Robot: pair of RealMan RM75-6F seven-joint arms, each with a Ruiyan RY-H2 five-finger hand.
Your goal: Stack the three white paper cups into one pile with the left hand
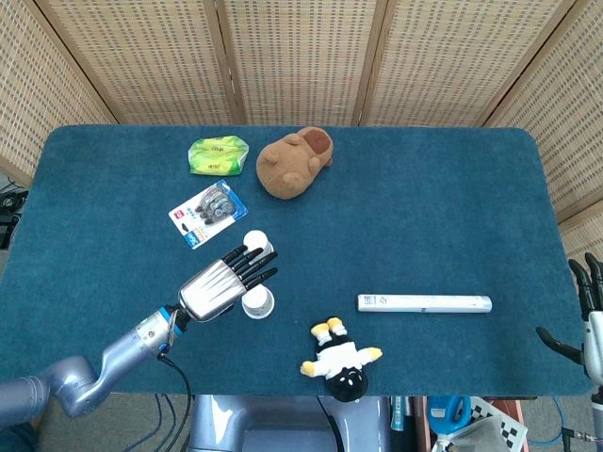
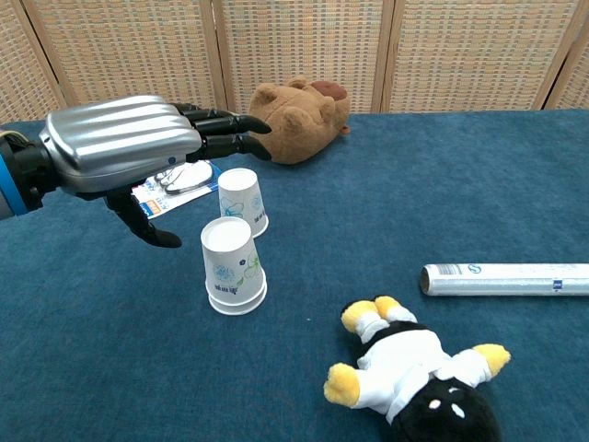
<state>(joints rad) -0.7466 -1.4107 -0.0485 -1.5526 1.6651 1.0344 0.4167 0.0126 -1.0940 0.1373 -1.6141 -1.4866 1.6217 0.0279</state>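
White paper cups: the near stack (image 2: 233, 267) looks nested, one lone cup (image 2: 242, 201) just behind awaits, left hand (image 2: 120, 152) hovering, fingers (image 2: 225, 124) spread wide, empty.

L hand (image 2: 124, 147) open, fingers spread, above table (image 2: 386, 184) nr left edge, holding nothing. Upside-down cup stack (image 2: 232, 265) just below-right of it; single cup (image 2: 242, 202) behind. Penguin plush (image 2: 414, 368) nr front edge, tube (image 2: 506, 279) by right edge, brown plush (image 2: 296, 120) at back.
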